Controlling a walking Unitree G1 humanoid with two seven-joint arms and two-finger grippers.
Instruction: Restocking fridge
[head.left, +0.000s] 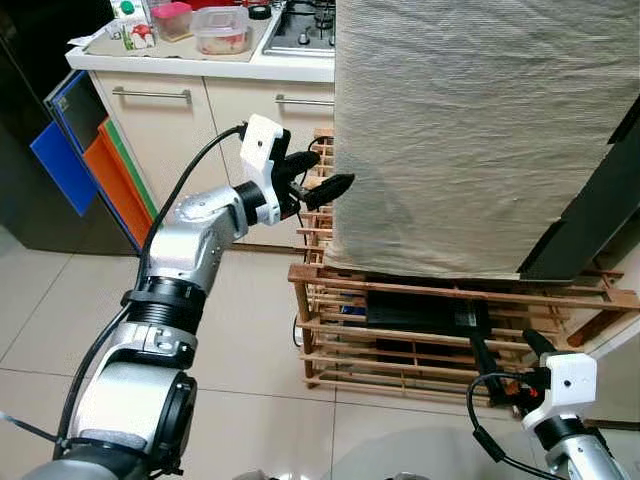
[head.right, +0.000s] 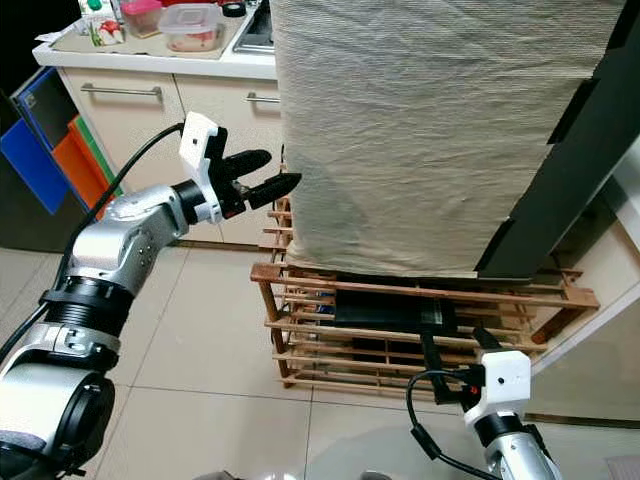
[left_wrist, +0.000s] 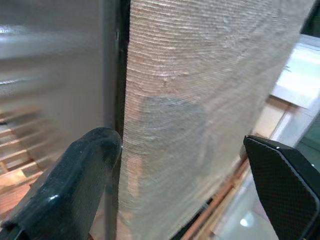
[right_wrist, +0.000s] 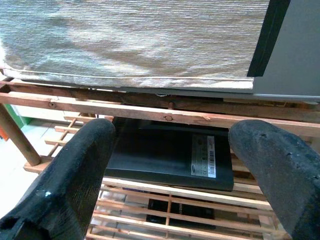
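In the left eye view, a fridge draped in a beige cloth (head.left: 470, 130) stood on a slatted wooden rack (head.left: 440, 330) on the tiled floor, its dark side panel showing at the right. The left gripper (head.left: 318, 175) was raised beside the cloth's left edge, its two black fingers spread apart, one tip just at the fabric. Behind it ran a white counter (head.left: 200, 62) with a tray carrying a clear lidded food box (head.left: 222, 30), a pink-lidded tub (head.left: 173, 18) and a small carton (head.left: 128, 22); blue and orange boards (head.left: 90, 160) leaned by the cabinet. The right gripper (head.left: 510, 352) hung low in front of the rack, pointing at a flat black device (head.left: 425, 308) on the rack's shelf. The right eye view showed the same layout, with the left gripper's fingertips (head.right: 285, 183) parted at the cloth's corner. In the left wrist view, the two fingers (left_wrist: 75, 185) stood wide apart on either side of the cloth's front corner, a grey fridge wall (left_wrist: 55, 75) beyond one of them. In the right wrist view, the fingers (right_wrist: 75, 175) were likewise spread, framing the black device with its white label (right_wrist: 205, 155) under the rack's top rail, the cloth's hem hanging just above.
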